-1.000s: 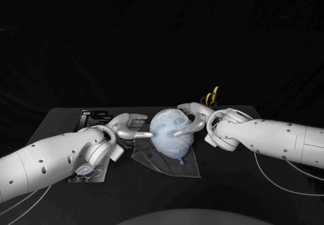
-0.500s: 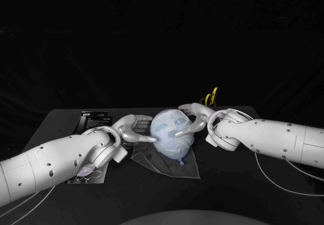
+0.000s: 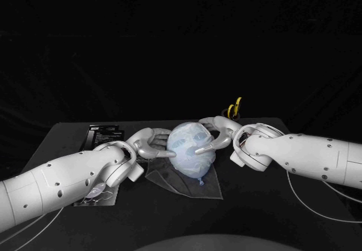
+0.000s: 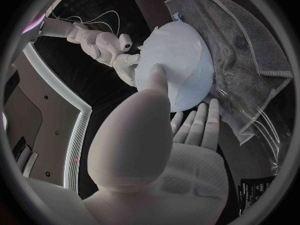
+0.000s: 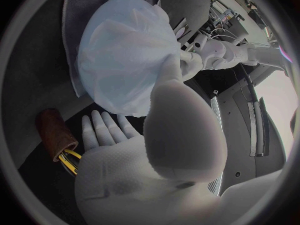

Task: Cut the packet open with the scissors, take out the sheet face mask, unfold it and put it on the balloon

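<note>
Black bench (image 3: 286,209), dark backdrop (image 3: 181,52) behind. Grey cloth (image 3: 200,185) at centre, carrying pale balloon (image 3: 192,162) with sheet face mask (image 3: 194,138) over it. Left hand (image 3: 151,144), right hand (image 3: 216,133): fingers spread, holding nothing, thumbs pressing the balloon's sides. Black packet (image 3: 104,133) rear left. Yellow-handled scissors (image 3: 235,107) rear right.

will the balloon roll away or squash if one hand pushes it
Likely light and round, so the balloon could roll off the cloth if pushed from one side; left hand and right hand touch it on opposite sides. It would probably dent, not resist. The mask draped on it may slip.
</note>
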Available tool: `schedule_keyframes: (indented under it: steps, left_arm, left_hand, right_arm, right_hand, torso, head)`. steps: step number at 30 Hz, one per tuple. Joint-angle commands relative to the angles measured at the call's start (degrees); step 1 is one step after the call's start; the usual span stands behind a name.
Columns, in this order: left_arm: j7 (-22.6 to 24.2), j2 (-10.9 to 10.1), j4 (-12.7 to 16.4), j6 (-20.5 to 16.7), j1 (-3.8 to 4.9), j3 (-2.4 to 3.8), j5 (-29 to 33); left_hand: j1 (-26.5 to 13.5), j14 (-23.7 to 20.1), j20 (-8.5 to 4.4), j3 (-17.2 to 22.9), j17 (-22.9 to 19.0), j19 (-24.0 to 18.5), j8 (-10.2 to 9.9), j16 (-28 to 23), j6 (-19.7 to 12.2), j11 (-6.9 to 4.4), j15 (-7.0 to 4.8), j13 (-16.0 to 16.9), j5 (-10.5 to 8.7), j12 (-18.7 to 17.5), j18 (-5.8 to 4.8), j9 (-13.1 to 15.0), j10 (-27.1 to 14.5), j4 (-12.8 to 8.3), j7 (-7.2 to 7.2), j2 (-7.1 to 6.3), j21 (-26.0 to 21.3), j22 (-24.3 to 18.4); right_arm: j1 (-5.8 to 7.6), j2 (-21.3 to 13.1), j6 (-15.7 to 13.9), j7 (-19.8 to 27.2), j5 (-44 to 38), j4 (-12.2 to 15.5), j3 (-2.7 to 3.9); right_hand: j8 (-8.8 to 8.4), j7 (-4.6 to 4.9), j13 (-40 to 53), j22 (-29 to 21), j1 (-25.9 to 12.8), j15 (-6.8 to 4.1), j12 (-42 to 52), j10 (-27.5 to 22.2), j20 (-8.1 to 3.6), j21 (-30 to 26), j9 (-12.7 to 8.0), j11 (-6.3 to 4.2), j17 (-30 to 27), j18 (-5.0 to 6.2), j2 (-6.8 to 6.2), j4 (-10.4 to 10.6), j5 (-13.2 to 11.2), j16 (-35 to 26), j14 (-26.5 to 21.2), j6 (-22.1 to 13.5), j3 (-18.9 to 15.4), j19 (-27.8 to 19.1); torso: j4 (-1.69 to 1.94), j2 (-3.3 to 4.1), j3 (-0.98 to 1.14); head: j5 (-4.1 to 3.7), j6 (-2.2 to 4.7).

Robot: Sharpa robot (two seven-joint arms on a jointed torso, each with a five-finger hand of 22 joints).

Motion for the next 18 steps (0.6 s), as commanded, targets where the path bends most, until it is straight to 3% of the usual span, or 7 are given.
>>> schedule_keyframes:
  steps: [1, 6, 9, 15, 16, 18]
  left_arm:
    - [-0.8, 0.4, -0.2, -0.8, -0.01, 0.06, -0.3]
    - [-1.4, 0.7, -0.6, -1.3, 0.0, 0.06, -0.3]
    - [-1.4, 0.8, -0.7, -1.5, 0.0, 0.06, -0.3]
    - [-1.3, 0.9, -0.7, -1.7, 0.0, 0.06, -0.2]
    - [-1.2, 0.9, -0.7, -1.7, -0.01, 0.06, -0.2]
    - [-1.1, 1.0, -0.7, -1.7, -0.01, 0.06, -0.1]
  left_hand:
    - [0.1, 1.0, 0.02, 1.1, 0.2, 1.3, 0.4, 0.4, 0.6, 0.02, 0.0, 0.1, -0.36, 0.1, 1.21, 0.2, 0.7, 0.0, 6.66, 1.01, 0.5, 0.0]
    - [0.2, 1.8, 0.01, 1.9, 0.4, 2.6, 0.6, 0.5, 0.9, -0.06, -0.06, 0.1, -0.39, 0.1, 1.29, 0.4, 1.2, -0.1, 6.67, 1.59, 0.8, 0.1]
    - [0.2, 2.1, 0.0, 2.0, 0.4, 3.2, 0.6, 0.6, 0.9, -0.09, -0.08, 0.1, -0.4, 0.1, 1.32, 0.4, 1.2, -0.1, 6.67, 1.63, 0.9, 0.1]
    - [-0.1, 2.6, 0.01, 2.0, 0.5, 3.8, 0.6, 0.7, 1.0, -0.14, -0.1, 0.1, -0.39, 0.1, 1.36, 0.4, 1.2, 0.0, 6.67, 1.33, 1.1, 0.2]
    - [-0.2, 2.7, 0.03, 1.9, 0.5, 4.0, 0.7, 0.7, 1.0, -0.14, -0.08, 0.1, -0.38, 0.1, 1.36, 0.4, 1.1, 0.0, 6.67, 1.16, 1.1, 0.2]
    - [-0.3, 2.8, 0.03, 1.9, 0.5, 4.1, 0.7, 0.7, 1.0, -0.14, -0.07, 0.1, -0.38, 0.1, 1.36, 0.4, 1.1, 0.0, 6.67, 1.14, 1.1, 0.2]
  right_arm:
    - [-0.03, -0.9, -1.1, 0.7, 3.7, 1.5, -0.05]
    - [0.08, -3.2, -1.7, 0.6, 5.7, 4.7, 0.03]
    - [0.22, -4.6, -2.0, 0.1, 6.1, 6.1, 0.06]
    - [0.5, -6.7, -1.6, -1.1, 6.5, 7.1, 0.08]
    - [0.52, -7.0, -1.5, -1.4, 6.7, 7.1, 0.08]
    - [0.55, -7.2, -1.2, -1.7, 7.5, 6.9, 0.07]
  right_hand:
    - [-0.02, 7.99, -0.2, 0.0, -0.3, 0.14, -0.5, -1.7, -0.17, 0.2, -0.2, 0.09, -0.3, 0.52, -0.25, 0.0, -0.5, -0.7, -2.0, -0.8, -0.2, -0.3]
    - [-0.33, 7.03, -0.4, 0.0, -1.0, 0.42, -0.6, -4.1, -0.17, 0.3, -0.5, 0.18, -0.9, 0.26, -0.38, 0.0, -1.1, -1.6, -4.7, -1.8, -0.3, -0.4]
    - [-0.31, 7.5, -0.4, 0.0, -1.0, 0.45, -0.7, -4.6, -0.17, 0.3, -0.5, 0.16, -0.9, 0.21, -0.41, 0.0, -1.1, -1.8, -5.1, -1.9, -0.4, -0.4]
    - [-0.95, 6.91, -0.5, -0.1, -1.1, 0.52, -0.8, -6.2, -0.18, 0.3, -1.2, 0.27, -1.1, 0.14, -0.48, 0.0, -1.4, -2.1, -5.8, -3.6, -0.5, -0.6]
    - [-1.51, 6.22, -0.6, -0.1, -1.4, 0.58, -0.9, -7.4, -0.18, 0.3, -1.6, 0.27, -1.2, 0.09, -0.53, 0.0, -1.6, -2.2, -6.4, -4.9, -0.7, -0.6]
    - [-1.62, 5.98, -0.7, -0.1, -1.5, 0.59, -1.0, -7.9, -0.17, 0.3, -1.7, 0.3, -1.2, 0.07, -0.54, 0.0, -1.7, -2.3, -6.6, -5.2, -0.6, -0.7]
  torso:
    - [-0.12, 0.01, 0.0]
    - [-0.15, 0.04, 0.03]
    - [0.0, 0.01, 0.02]
    - [0.08, -0.06, -0.04]
    - [0.1, -0.06, -0.07]
    - [0.13, -0.05, -0.07]
  head:
    - [-0.1, -0.03]
    - [-0.35, -0.06]
    - [-0.6, -0.13]
    - [-0.83, -0.25]
    - [-0.88, -0.26]
    - [-0.95, -0.24]
